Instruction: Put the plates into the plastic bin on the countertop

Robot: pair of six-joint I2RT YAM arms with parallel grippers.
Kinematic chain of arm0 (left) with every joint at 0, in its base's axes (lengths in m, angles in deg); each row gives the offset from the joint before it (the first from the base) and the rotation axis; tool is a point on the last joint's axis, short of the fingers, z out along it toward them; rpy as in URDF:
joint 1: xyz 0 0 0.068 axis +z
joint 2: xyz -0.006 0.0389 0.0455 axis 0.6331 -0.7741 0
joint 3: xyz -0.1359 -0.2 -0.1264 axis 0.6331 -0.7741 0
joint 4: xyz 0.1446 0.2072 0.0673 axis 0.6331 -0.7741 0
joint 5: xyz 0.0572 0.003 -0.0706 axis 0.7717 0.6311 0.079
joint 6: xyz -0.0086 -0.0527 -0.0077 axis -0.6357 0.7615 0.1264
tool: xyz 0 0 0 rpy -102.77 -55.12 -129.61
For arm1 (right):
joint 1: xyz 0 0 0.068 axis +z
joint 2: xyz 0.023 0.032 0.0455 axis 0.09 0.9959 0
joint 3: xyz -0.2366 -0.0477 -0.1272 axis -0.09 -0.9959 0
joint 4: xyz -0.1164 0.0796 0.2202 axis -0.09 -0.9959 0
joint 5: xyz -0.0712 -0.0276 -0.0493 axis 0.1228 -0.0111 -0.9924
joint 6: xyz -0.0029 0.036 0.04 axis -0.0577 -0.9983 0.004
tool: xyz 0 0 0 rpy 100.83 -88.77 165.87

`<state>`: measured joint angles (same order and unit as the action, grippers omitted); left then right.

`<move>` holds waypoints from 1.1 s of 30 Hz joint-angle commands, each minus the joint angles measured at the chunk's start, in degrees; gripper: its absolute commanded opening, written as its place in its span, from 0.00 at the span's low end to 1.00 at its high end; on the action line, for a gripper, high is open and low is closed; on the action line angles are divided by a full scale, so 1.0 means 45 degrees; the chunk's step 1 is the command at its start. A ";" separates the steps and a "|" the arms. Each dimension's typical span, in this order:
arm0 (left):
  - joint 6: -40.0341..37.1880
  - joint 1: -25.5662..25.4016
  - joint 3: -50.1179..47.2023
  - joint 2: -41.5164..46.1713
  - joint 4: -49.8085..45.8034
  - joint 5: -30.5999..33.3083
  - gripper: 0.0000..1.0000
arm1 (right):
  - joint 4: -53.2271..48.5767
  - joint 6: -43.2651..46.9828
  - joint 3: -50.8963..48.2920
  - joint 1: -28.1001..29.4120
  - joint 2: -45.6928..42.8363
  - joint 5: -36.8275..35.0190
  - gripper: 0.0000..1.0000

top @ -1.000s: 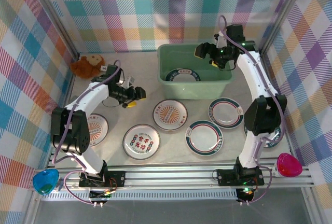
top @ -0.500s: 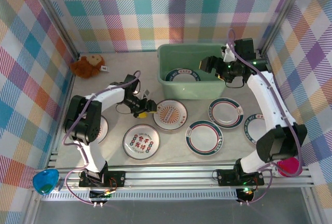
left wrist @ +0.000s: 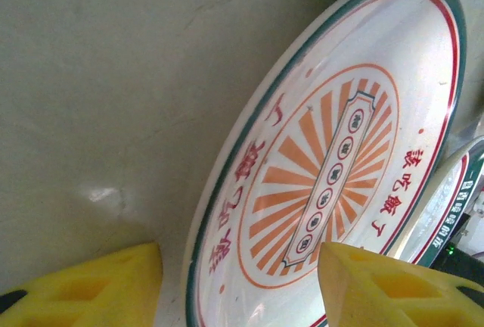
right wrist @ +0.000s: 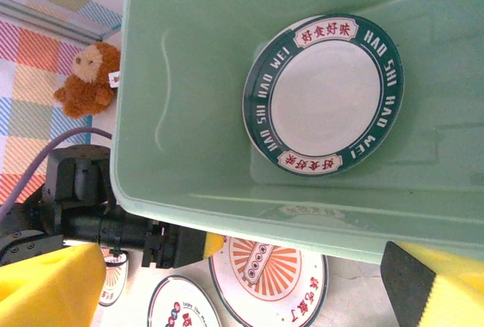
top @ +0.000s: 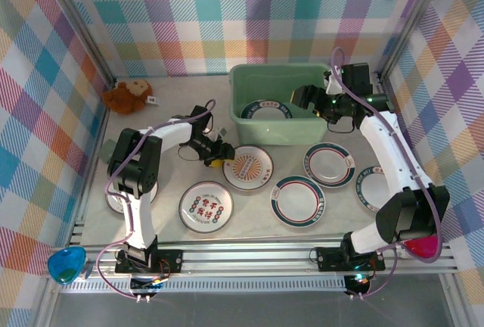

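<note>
Plates lie spread over the countertop (left wrist: 113,77), and the one in hand is the sunburst plate (left wrist: 325,168), flat just in front of the plastic bin (top: 243,88). Low at its near edge, the left gripper (left wrist: 238,289) is spread wide and grips nothing. One of its yellow pads (left wrist: 83,285) sits over bare countertop and the other over the plate's well, so the rim runs between them.

A shallow plate offers little to pinch. The outer pad probably needs to touch down and slip under the lip before the jaws close, and they should close squarely across the rim, not at a slant. A slight tilt on the lift would peel the plate off without dragging it into the banded plate (left wrist: 454,213) just beside its far edge.

The bin wall stands close behind, so the plate should go up well clear before travelling over the rolled rim.

Above the bin's right end, the right gripper (top: 306,96) is parted and empty, over a green-lettered plate (right wrist: 324,94) lying on the bin floor. It may need to draw aside to avoid a clash between the arms.
</note>
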<state>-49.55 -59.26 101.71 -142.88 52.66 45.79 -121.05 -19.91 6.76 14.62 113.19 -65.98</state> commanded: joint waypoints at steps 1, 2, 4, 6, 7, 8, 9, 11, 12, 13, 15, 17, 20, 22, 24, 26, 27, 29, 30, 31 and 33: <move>-0.0382 -0.0243 0.0343 -0.0240 -0.0526 -0.0305 0.54 | 0.0483 -0.0111 -0.0335 0.0087 0.0286 0.0330 0.94; -0.0390 -0.0274 0.0369 -0.0295 -0.0596 -0.0170 0.54 | 0.0507 -0.0113 -0.0365 0.0083 0.0347 0.0346 0.94; -0.0409 -0.0285 0.0387 -0.0462 -0.0714 -0.0046 0.52 | 0.0556 -0.0126 -0.0375 0.0092 0.0443 0.0370 0.94; -0.0409 -0.0285 0.0369 -0.0624 -0.0726 -0.0102 0.48 | 0.0590 -0.0092 -0.0389 0.0076 0.0524 0.0367 0.94; -0.0429 -0.0285 0.0364 -0.0719 -0.0736 -0.0150 0.47 | 0.0596 -0.0079 -0.0392 0.0082 0.0548 0.0369 0.94; -0.0458 -0.0285 0.0388 -0.0817 -0.0779 -0.0136 0.46 | 0.0605 -0.0057 -0.0427 0.0086 0.0577 0.0351 0.94; -0.0495 -0.0275 0.0402 -0.0894 -0.0855 -0.0100 0.45 | 0.0615 -0.0070 -0.0450 0.0082 0.0600 0.0348 0.94; -0.0599 -0.0285 0.0442 -0.1072 -0.1014 -0.0080 0.41 | 0.0635 -0.0065 -0.0544 0.0087 0.0624 0.0329 0.94; -0.0627 -0.0285 0.0433 -0.1115 -0.1057 -0.0042 0.40 | 0.0654 -0.0071 -0.0564 0.0072 0.0624 0.0321 0.94; -0.0661 -0.0285 0.0388 -0.1127 -0.1078 0.0001 0.38 | 0.0669 -0.0053 -0.0632 0.0076 0.0602 0.0302 0.94; -0.0702 -0.0285 0.0350 -0.1120 -0.1078 0.0061 0.33 | 0.0693 -0.0074 -0.0724 0.0087 0.0556 0.0262 0.94; -0.0722 -0.0285 0.0342 -0.1148 -0.1078 0.0120 0.29 | 0.0713 -0.0077 -0.0815 0.0087 0.0527 0.0219 0.94; -0.0742 -0.0285 0.0354 -0.1167 -0.1060 0.0143 0.23 | 0.0732 -0.0098 -0.0875 0.0087 0.0438 0.0180 0.94; -0.0790 -0.0285 0.0352 -0.1164 -0.1078 0.0183 0.20 | 0.0732 -0.0105 -0.0945 0.0087 0.0391 0.0147 0.94; -0.0820 -0.0284 0.0296 -0.1085 -0.1068 0.0159 0.17 | 0.0731 -0.0097 -0.1018 0.0084 0.0274 0.0099 0.94; -0.0810 -0.0267 0.0141 -0.0886 -0.0853 -0.0019 0.14 | 0.0730 -0.0097 -0.1099 0.0086 0.0151 0.0043 0.94; -0.0782 -0.0265 0.0057 -0.0793 -0.0780 -0.0088 0.13 | 0.0731 -0.0108 -0.1130 0.0087 0.0090 0.0021 0.94; -0.0761 -0.0265 -0.0095 -0.0563 -0.0685 -0.0216 0.10 | 0.0732 -0.0142 -0.1194 0.0083 -0.0033 -0.0003 0.94; -0.0761 -0.0265 -0.0173 -0.0440 -0.0668 -0.0231 0.09 | 0.0732 -0.0150 -0.1221 0.0087 -0.0087 -0.0001 0.94; -0.0756 -0.0265 -0.0240 -0.0293 -0.0668 -0.0231 0.08 | 0.0731 -0.0166 -0.1254 0.0086 -0.0163 -0.0020 0.94; -0.0770 -0.0253 -0.0381 0.0019 -0.0678 -0.0231 0.06 | 0.0692 -0.0189 -0.1264 0.0086 -0.0290 -0.0020 0.94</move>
<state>-52.48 -59.79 101.93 -145.29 51.22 42.95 -117.25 -20.30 1.75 14.62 113.82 -65.69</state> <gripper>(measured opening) 0.098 0.942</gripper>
